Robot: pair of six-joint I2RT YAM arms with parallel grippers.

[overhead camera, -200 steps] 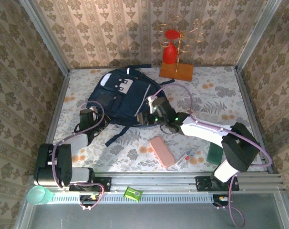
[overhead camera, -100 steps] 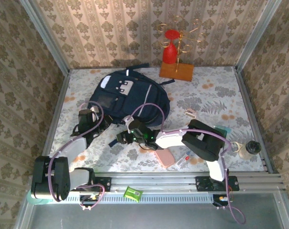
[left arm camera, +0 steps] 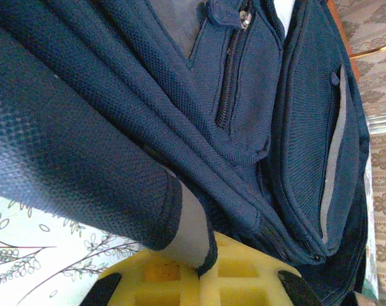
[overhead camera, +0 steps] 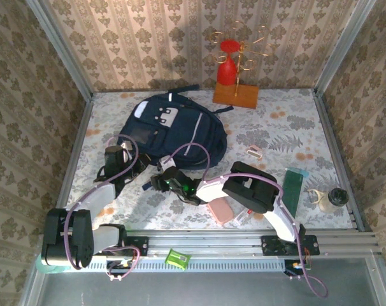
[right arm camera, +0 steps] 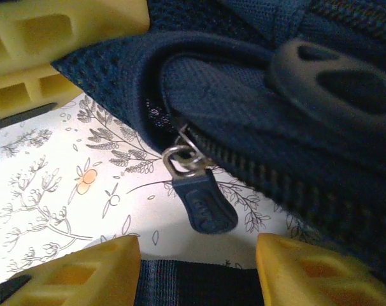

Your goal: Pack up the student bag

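Note:
The student bag (overhead camera: 174,131), a dark navy backpack with a grey-white front patch, lies at the back left of the table. My left gripper (overhead camera: 121,158) is at its near left edge, and its yellow fingers (left arm camera: 244,280) are shut on a folded fabric edge of the bag (left arm camera: 199,252). My right gripper (overhead camera: 157,182) reaches across to the bag's near edge, close beside the left one. It is open, its fingertips (right arm camera: 85,274) wide on either side of a dark zip pull (right arm camera: 202,207) that hangs from the zip and touches neither. A dark strap (right arm camera: 193,284) lies between the fingers.
A pink case (overhead camera: 218,210) and a small pen-like item (overhead camera: 244,213) lie near the front rail under the right arm. A green book (overhead camera: 293,188) and a small bottle (overhead camera: 336,197) are at the right. A wooden stand with a red cup (overhead camera: 234,86) is at the back.
My right arm has swung left along the bag's near edge to the zip pull, and its jaws have narrowed slightly. The left gripper has kept its hold.

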